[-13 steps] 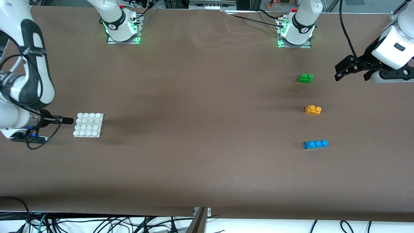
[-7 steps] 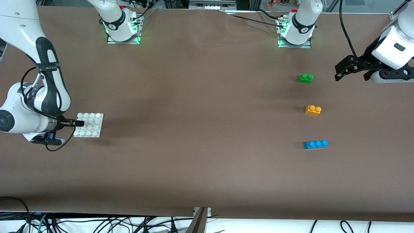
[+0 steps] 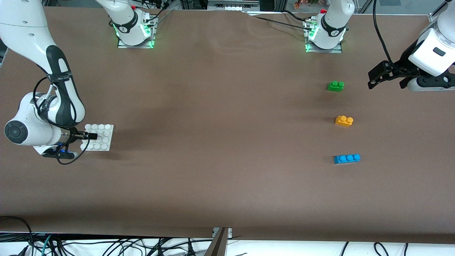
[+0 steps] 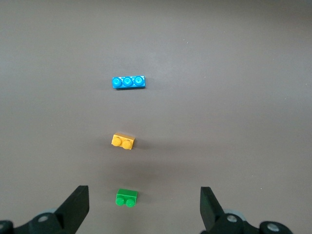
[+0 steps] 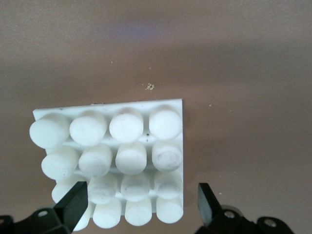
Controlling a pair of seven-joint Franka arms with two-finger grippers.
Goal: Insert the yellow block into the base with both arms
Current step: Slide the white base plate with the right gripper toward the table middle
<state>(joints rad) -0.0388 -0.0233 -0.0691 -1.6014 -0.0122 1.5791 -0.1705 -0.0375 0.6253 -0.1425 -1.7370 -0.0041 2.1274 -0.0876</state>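
1. White studded base (image 3: 97,137) lies at the right arm's end of the table; the right gripper (image 3: 93,136) hangs low over its edge, fingers spread less wide than the plate, so the base (image 5: 114,165) reaches out past one of the fingertips.
2. Yellow block (image 3: 344,121) rests at the left arm's end, between the green brick (image 3: 335,86) and the blue three-stud brick (image 3: 347,158), the blue one nearest the front camera.
3. Left gripper (image 3: 387,75) waits aloft, well apart from the block, fingers spread and empty; this arm is by far the nearer to it.
4. Seen from the left wrist, the yellow block (image 4: 123,141) lies ahead of the fingers (image 4: 78,204), past the green brick (image 4: 126,197), its long axis running across the gap.
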